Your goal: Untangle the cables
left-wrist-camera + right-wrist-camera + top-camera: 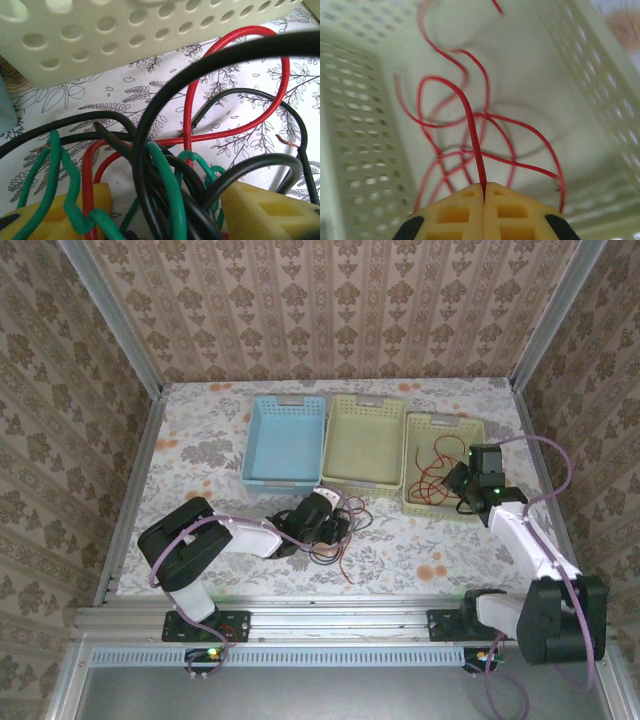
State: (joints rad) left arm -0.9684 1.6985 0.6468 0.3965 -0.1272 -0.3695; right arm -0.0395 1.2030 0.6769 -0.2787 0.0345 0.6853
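A tangle of cables point(337, 537) lies on the table in front of the middle basket. Up close it is a black cable point(150, 115), a green cable point(167, 175) and a red cable point(187, 110) looped through each other. My left gripper point(328, 524) sits low in this tangle, open, its yellow fingers point(45, 220) wide apart with the knot between them point(160, 220). Another red cable point(470, 115) lies in loose loops inside the right basket point(412, 490). My right gripper point(484, 192) hangs over that basket, shut on this red cable point(432, 475).
Three baskets stand in a row at the back: blue point(262, 440), pale yellow-green in the middle point(340, 465), and the right one. The middle basket's perforated wall point(125, 30) is just beyond the tangle. Walls enclose the table on three sides.
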